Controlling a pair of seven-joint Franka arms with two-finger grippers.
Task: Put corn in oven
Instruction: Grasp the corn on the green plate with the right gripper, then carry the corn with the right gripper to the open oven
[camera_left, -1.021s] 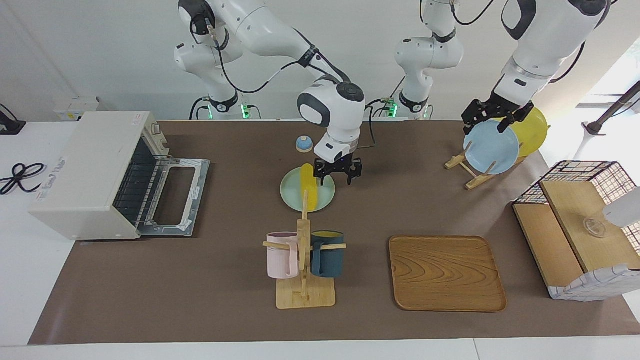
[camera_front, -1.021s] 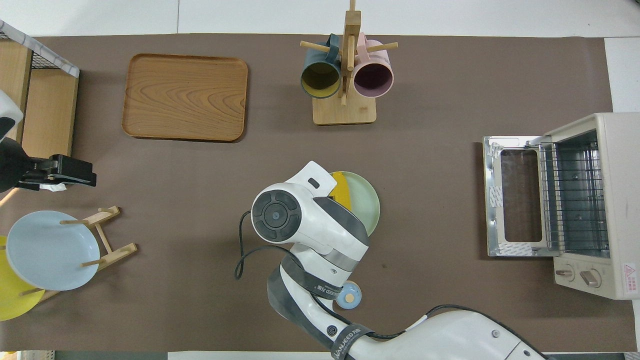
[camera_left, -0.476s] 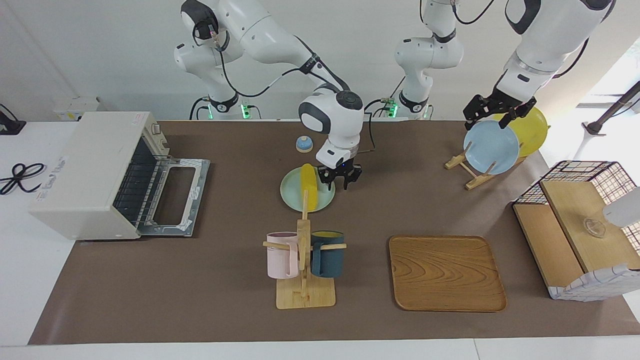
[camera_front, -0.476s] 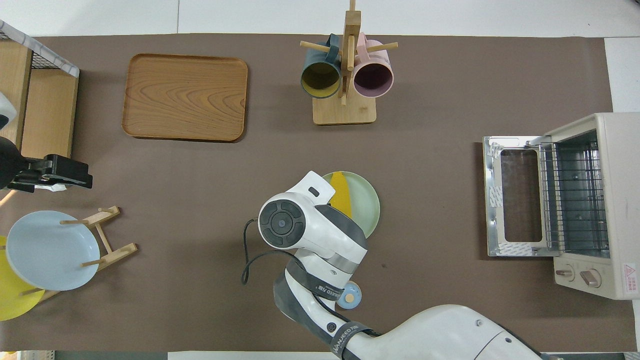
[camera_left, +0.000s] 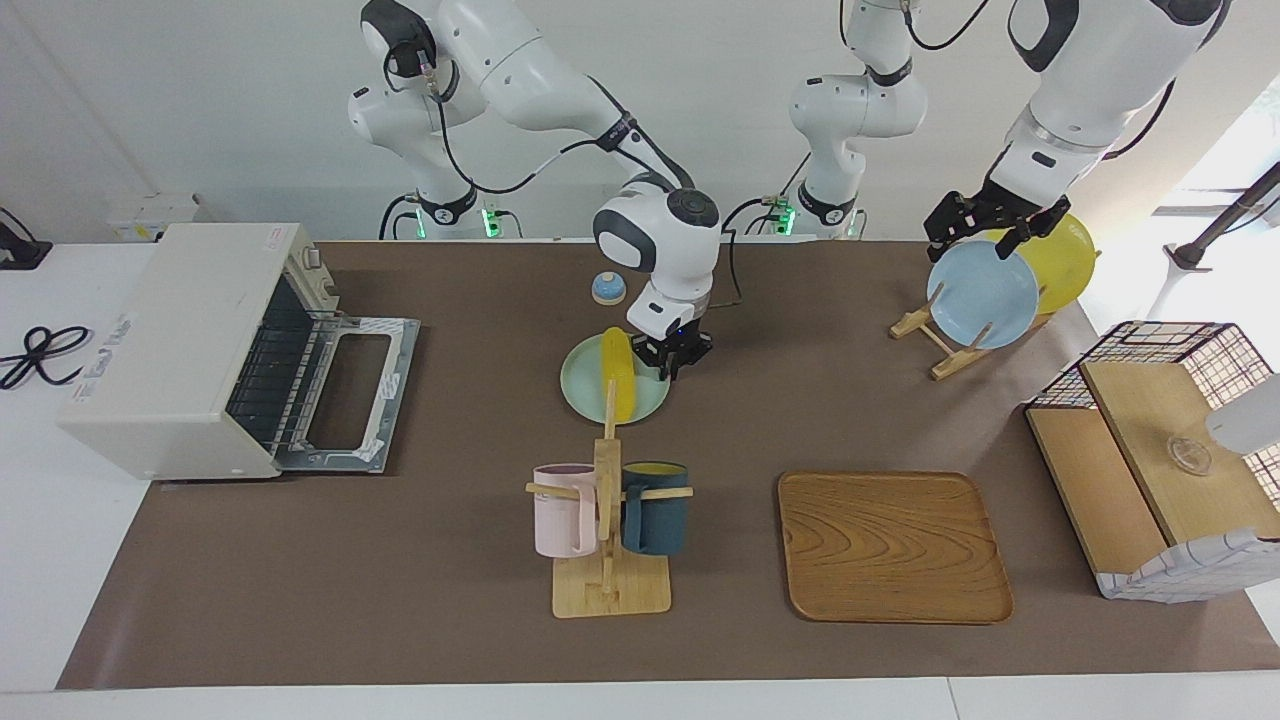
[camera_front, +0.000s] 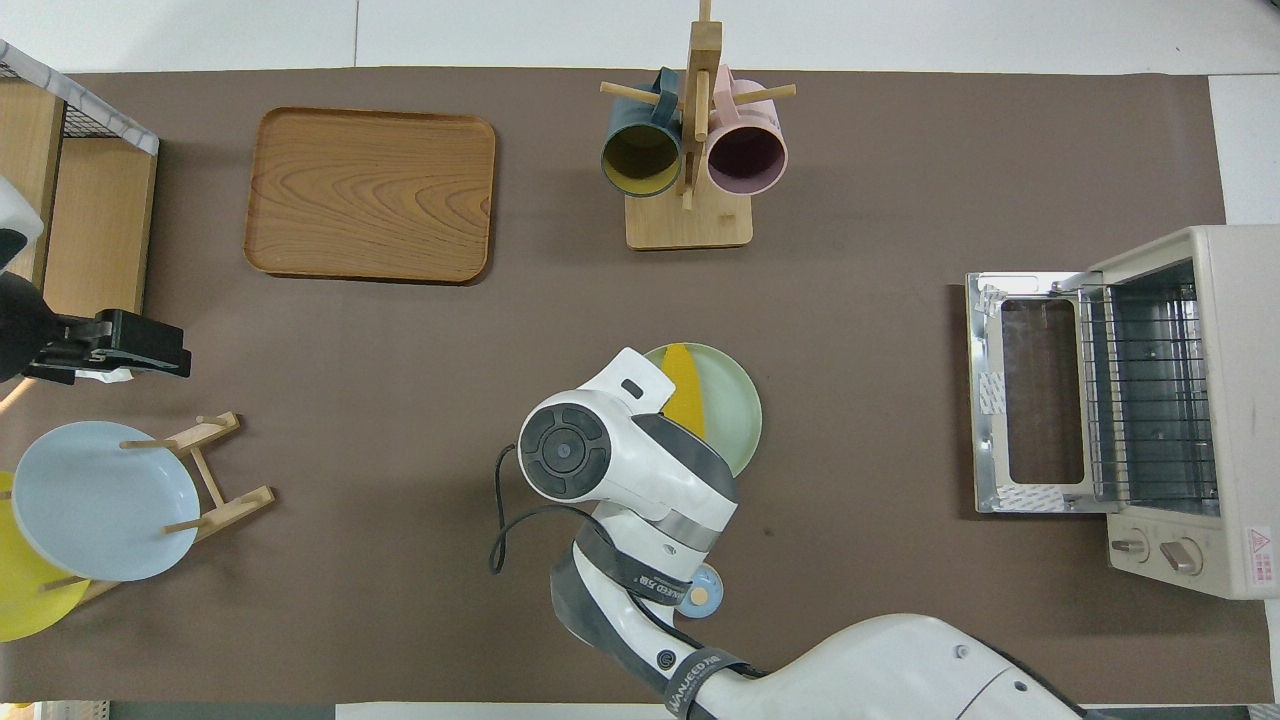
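Step in hand: pick-up of the green plate with the corn (camera_left: 618, 378) on it.

Position of parts:
- Corn lying lengthwise on the pale green plate (camera_left: 585, 395), near the middle of the table, just nearer to the robots than the mug stand (camera_left: 607, 500).
- Oven (camera_left: 180, 340) at the right arm's end of the table, well apart from the corn. Door (camera_left: 350, 390) folded fully down, wire rack (camera_front: 1145, 390) exposed.
- Right tool (camera_left: 672, 362) lowered to the plate's edge, just beside the corn on the side toward the left arm. Fingertips nearly together, still closing. Cannot tell whether the plate's rim is pinched between them, since the overhead view hides that part of the rim under the wrist.
- Left tool (camera_left: 985, 228) spread, over the blue plate (camera_left: 985, 295) in the plate rack at the left arm's end of the table; waiting.

Progress, as judged: early. Corn not yet lifted, oven already open, so no door operation required.

Next move, if the grip holds:
1. Raise the plate by its rim, corn still on it.
2. Carry across the table toward the right arm's end, above the lowered door.
3. Align the corn's length with the oven opening, then lower onto the rack before release.

If the plate stays on the table on lifting: reopen, re-centre over the plate's rim, close again.
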